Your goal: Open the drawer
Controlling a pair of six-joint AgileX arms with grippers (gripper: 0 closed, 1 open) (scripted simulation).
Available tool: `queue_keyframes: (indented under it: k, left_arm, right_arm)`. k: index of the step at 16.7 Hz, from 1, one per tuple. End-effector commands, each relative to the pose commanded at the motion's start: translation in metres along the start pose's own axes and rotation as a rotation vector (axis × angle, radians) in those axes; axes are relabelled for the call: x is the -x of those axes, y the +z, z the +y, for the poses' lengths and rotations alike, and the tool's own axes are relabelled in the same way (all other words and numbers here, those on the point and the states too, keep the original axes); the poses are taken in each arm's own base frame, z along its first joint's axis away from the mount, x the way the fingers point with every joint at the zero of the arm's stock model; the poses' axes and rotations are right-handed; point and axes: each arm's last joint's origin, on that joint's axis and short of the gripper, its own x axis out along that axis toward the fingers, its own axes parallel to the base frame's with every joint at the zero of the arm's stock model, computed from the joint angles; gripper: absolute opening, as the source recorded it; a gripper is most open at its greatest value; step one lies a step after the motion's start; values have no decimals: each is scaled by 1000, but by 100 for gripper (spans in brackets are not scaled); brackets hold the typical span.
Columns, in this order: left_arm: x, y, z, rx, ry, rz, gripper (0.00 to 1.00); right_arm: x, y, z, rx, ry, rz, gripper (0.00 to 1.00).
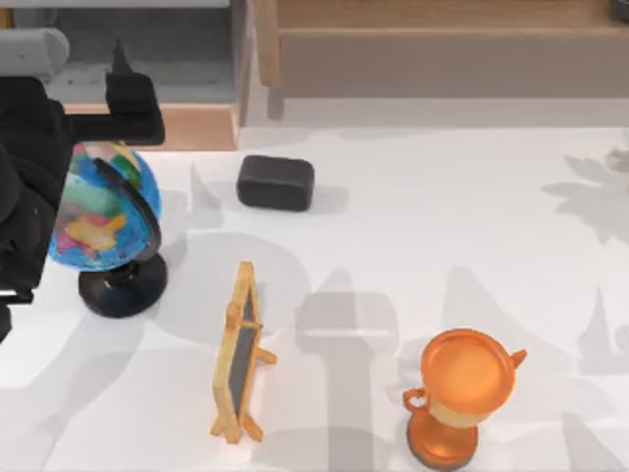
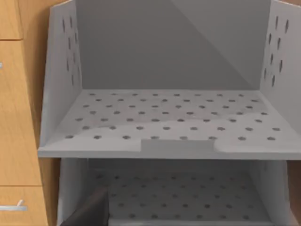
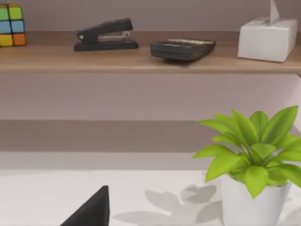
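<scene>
The drawer stands at the table's back left. A light-wood panel [image 1: 192,126] faces the table, and behind the panel the grey floor of a tray rack shows from above. My left gripper [image 1: 123,77] reaches over the left part of that panel, above the globe. The left wrist view looks into grey perforated trays [image 2: 164,117], one above the other, with a dark tip of my left gripper [image 2: 89,212] at the lower one. A dark tip of my right gripper [image 3: 91,212] hangs over the white table near a potted plant.
A globe [image 1: 103,221] stands just in front of the left arm. A black box [image 1: 275,182], a small easel board [image 1: 239,354] and an orange trophy [image 1: 462,393] stand on the table. The long wooden shelf [image 1: 442,54] runs along the back right. A potted plant [image 3: 254,169] stands below it.
</scene>
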Motion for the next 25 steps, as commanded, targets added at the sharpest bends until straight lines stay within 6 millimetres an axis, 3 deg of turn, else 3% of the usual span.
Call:
queue_keyframes:
  k: [5,10,14,18,22,25]
  left_arm:
    - [-11,-1,8,-63,15,0,100]
    - [-60,-10,42,-339,45,11,100]
    - [-107,-31,90,-649,52,24,100]
    - [-144,-64,151,-983,37,31,100]
    - [-163,-103,208,-1289,11,19,100]
    - [-168,-128,239,-1463,-5,2,100]
  right_arm:
    - [0,0,0,0,0,0,100]
    - [0,0,0,0,0,0,100]
    - [0,0,0,0,0,0,100]
    - [0,0,0,0,0,0,100]
    - [0,0,0,0,0,0,100]
    - [0,0,0,0,0,0,100]
